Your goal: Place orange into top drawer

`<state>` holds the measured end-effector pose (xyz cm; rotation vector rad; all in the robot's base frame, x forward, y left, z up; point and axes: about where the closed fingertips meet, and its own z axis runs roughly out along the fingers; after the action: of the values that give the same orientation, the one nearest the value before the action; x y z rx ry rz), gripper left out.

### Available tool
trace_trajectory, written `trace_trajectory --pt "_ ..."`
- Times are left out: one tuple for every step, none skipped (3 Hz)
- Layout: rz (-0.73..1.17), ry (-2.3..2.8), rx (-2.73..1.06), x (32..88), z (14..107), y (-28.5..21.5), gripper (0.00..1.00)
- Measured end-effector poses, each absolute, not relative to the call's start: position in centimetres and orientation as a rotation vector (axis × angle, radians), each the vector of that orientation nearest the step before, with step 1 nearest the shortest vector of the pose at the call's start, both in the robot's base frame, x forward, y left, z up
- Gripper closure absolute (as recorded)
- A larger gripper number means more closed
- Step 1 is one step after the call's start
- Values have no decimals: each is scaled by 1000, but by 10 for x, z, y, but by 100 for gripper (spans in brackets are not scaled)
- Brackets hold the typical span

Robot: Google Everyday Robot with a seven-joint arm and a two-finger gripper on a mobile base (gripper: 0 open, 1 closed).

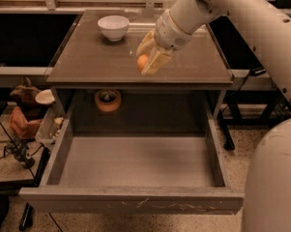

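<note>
The carry step is in hand: the pale two-finger pincer (147, 64), clamped on the small round smooth orange (142, 62), hangs over the front of the brown desk (92, 62). Next, I judge, it must clear the desk edge and lower into the open wide grey top drawer (135, 163). The orange looks whole, half hidden by the fingers (157, 62).

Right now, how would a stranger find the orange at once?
Look at the grey cabinet top above the open top drawer. Over its front part, the gripper holds the orange: small, round, smooth, unlike the white bowl behind or the tan tape roll below.
</note>
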<state>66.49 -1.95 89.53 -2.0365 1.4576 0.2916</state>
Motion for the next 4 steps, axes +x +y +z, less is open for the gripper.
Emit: trace_trajectory --pt "317 1439 -1967 626 905 -19 100" --pt "351 1431 -1946 582 886 -17 100" --pt "399 1460 -1996 561 849 -9 100" --pt "420 1469 -2060 548 823 3 100"
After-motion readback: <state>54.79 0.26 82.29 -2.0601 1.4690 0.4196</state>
